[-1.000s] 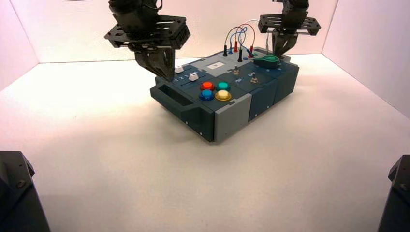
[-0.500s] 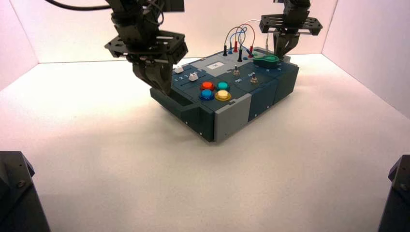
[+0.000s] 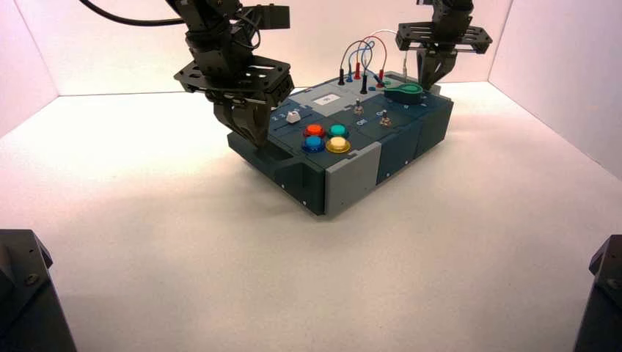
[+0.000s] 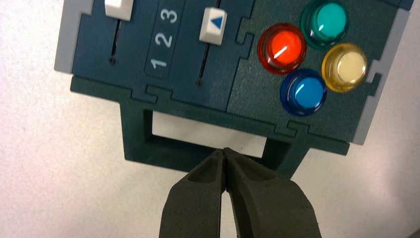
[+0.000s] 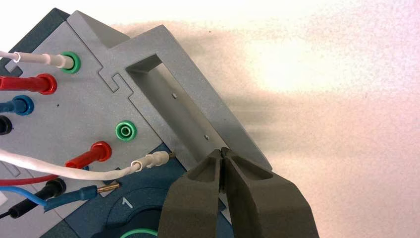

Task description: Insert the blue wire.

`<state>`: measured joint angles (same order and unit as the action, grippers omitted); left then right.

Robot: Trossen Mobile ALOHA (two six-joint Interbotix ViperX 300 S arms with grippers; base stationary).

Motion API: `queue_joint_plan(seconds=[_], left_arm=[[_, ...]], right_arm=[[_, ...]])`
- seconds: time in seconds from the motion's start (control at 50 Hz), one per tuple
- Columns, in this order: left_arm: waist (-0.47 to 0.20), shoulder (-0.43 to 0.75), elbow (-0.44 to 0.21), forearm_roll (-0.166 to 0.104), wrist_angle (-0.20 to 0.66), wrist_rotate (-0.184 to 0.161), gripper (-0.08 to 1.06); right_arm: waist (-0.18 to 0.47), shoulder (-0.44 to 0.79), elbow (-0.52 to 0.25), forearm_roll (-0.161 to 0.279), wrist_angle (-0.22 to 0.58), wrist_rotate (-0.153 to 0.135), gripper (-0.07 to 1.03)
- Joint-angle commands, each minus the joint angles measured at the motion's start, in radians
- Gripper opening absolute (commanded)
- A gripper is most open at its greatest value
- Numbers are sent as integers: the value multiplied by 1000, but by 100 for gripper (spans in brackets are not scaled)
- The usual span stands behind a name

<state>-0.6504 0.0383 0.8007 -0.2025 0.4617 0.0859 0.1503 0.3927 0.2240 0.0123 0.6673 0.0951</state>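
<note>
The blue wire [image 3: 359, 51] arches over the back of the box [image 3: 352, 172]. One blue plug [image 5: 18, 105] sits in a blue socket. The other blue plug [image 5: 79, 193] lies loose on the panel with its brass pin bare, beside a red plug [image 5: 91, 152]. My right gripper [image 5: 224, 150] is shut and empty, hovering over the grey handle [image 5: 163, 99] at the box's back right, apart from the loose plug. My left gripper [image 4: 224, 151] is shut and empty above the dark handle [image 4: 143, 146] at the box's left end, also seen as the left gripper [image 3: 251, 138] from above.
A white wire has one plug in a green socket [image 5: 72, 62] and its other plug [image 5: 151, 160] loose near an empty green socket [image 5: 125, 131]. Red, teal, blue and yellow buttons [image 4: 285, 48], two white sliders [image 4: 213, 26], a green knob [image 3: 404, 92] and two toggle switches [image 3: 384, 117] fill the top.
My left arm has moved down to just over the box's left handle. The right arm has hardly moved.
</note>
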Motion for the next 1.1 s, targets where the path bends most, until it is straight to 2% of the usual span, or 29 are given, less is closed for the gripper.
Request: queue_joint_plan(seconds=[0.02, 0.28, 0.48, 1.1], left_arm=[[-5, -9, -23, 2, -5, 5, -3], [-17, 28, -28, 2, 3, 17, -3], [-61, 64, -40, 2, 9, 20, -3], [-71, 80, -74, 2, 11, 21, -3]], right_arm=[[5, -37, -8, 3, 0, -3, -2], [5, -29, -18, 3, 5, -6, -2], [5, -25, -21, 2, 28, -11, -2], [5, -58, 80, 0, 72, -17, -2]])
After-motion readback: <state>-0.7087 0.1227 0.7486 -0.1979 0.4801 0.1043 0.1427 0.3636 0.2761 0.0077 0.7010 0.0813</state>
